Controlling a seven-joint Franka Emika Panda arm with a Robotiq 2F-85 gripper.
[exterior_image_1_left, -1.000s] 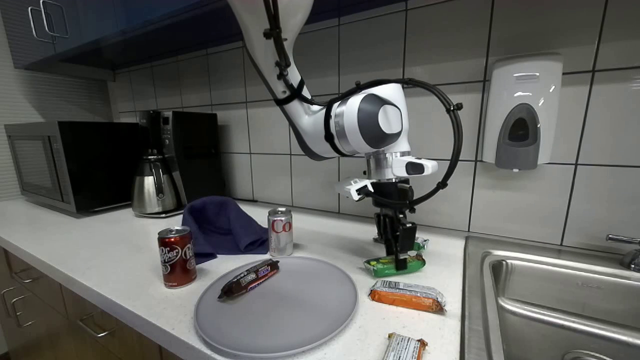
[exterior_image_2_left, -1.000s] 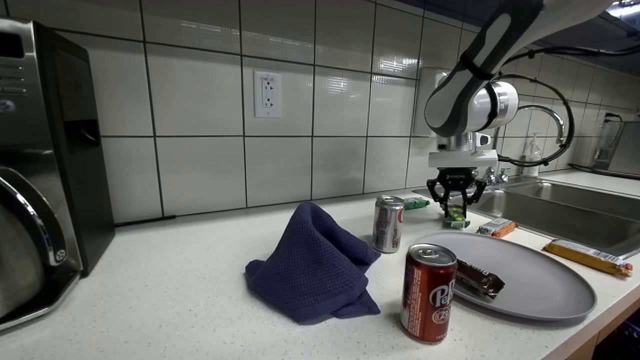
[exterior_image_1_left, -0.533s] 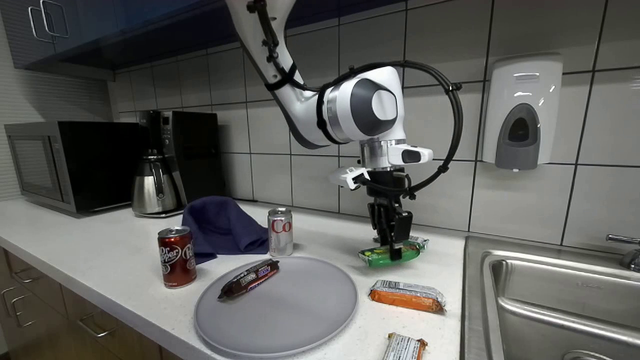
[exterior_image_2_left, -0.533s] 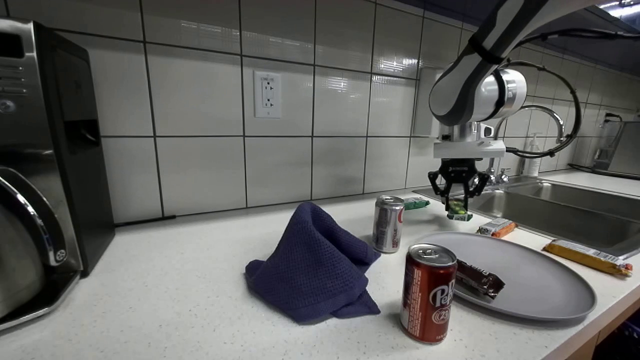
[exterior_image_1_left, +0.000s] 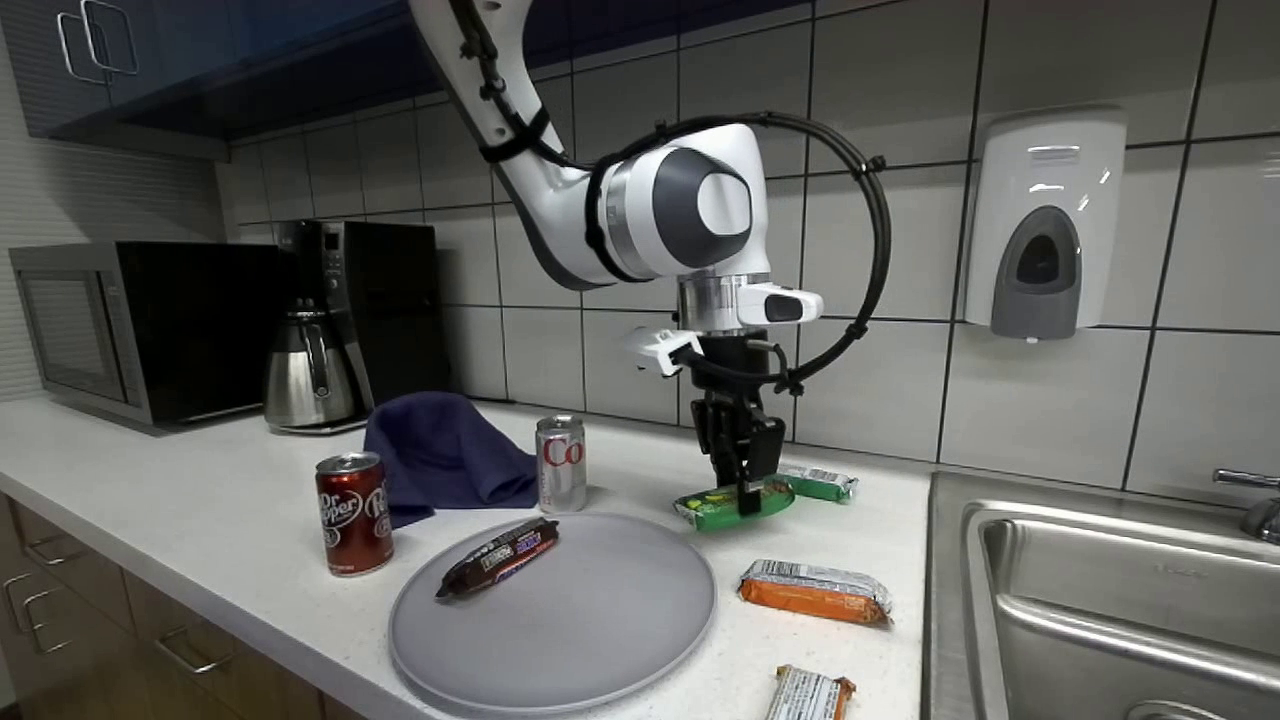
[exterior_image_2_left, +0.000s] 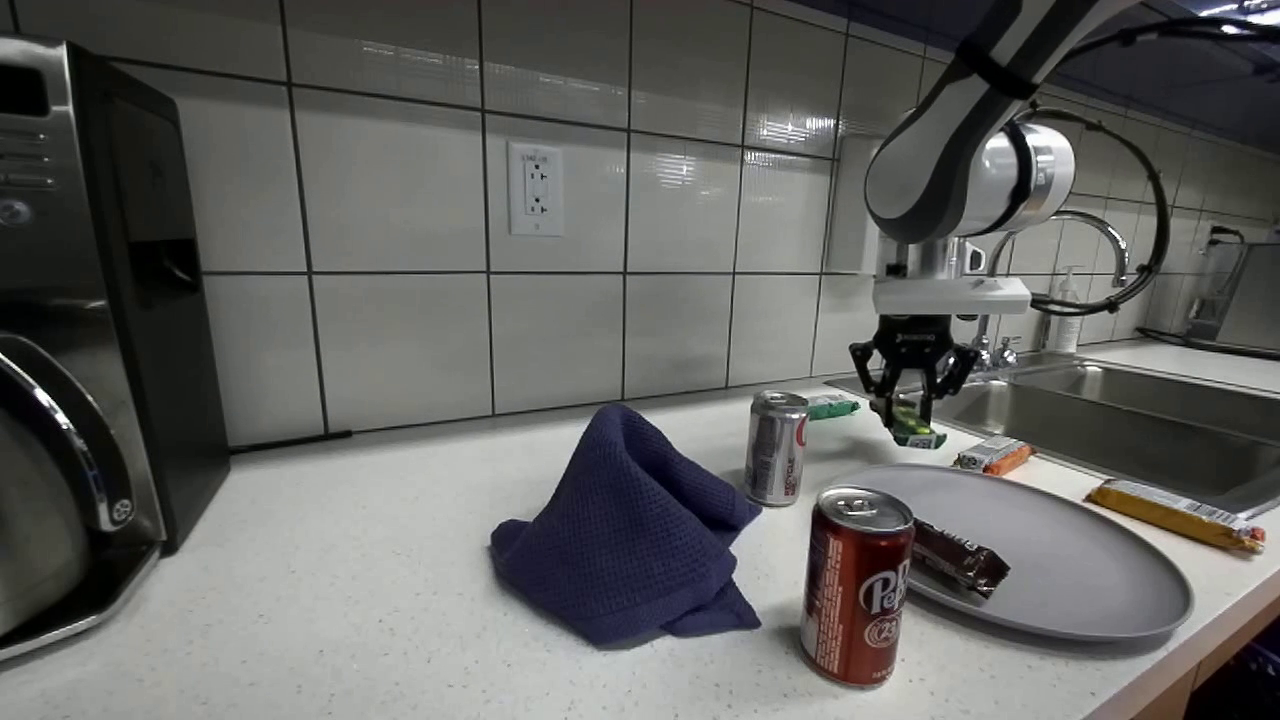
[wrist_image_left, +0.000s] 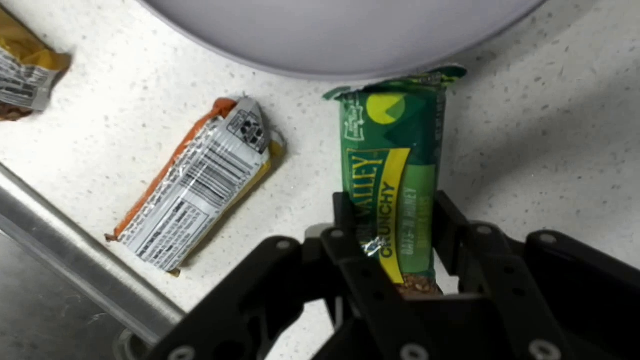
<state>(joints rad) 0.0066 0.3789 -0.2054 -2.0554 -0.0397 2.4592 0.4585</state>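
The gripper (wrist_image_left: 392, 210) had its jaws clamped on a green-wrapped bar (wrist_image_left: 385, 130), fingers (wrist_image_left: 344, 215) against its two long sides, holding it above the white counter (exterior_image_2_left: 350, 560). Only the wrist view made the wording readable, with "CRUNCHY" on a yellow band (wrist_image_left: 398, 170); in both exterior views the fingers partly covered the wrapper. The wrist view caught only an edge of the gray plate (wrist_image_left: 340, 35), while both exterior views showed the brown-wrapped bar (exterior_image_1_left: 498, 560) lying on it. They also took in a second green packet (exterior_image_1_left: 822, 485) near the tiled wall (exterior_image_1_left: 540, 360). The yellow-wrapped bar (exterior_image_2_left: 1175, 515) appeared whole in an exterior view yet was cut off by the wrist view's edge; the orange-and-silver bar (wrist_image_left: 195, 185) showed in all three.
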